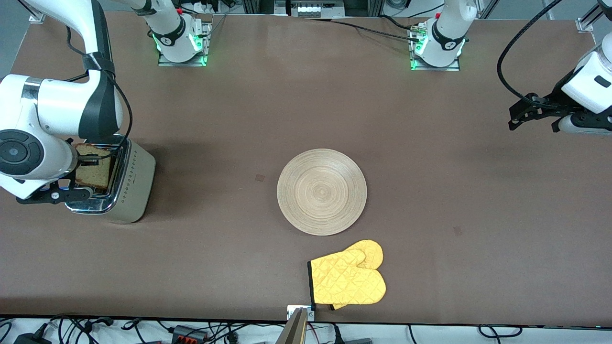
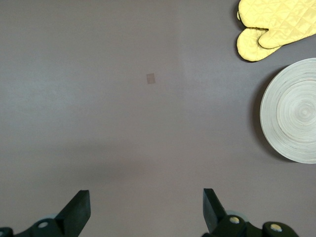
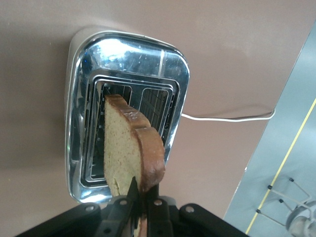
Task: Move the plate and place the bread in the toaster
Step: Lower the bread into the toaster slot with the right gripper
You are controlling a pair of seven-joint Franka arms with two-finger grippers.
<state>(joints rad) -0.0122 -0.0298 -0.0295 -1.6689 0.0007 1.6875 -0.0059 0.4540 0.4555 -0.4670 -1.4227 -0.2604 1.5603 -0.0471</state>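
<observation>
Right pincer (image 3: 139, 207) pinching crusty bread (image 3: 129, 148), above chrome toaster (image 3: 126, 54)

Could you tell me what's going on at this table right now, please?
The right pincer is shut on the bread, holding the slice upright over the toaster at the right arm's end of the table, lined up above a slot but not yet in. The plate sits bare mid-table, with a yellow oven mitt nearer the front camera. The left pincer waits open over bare table at the left arm's end.
</observation>
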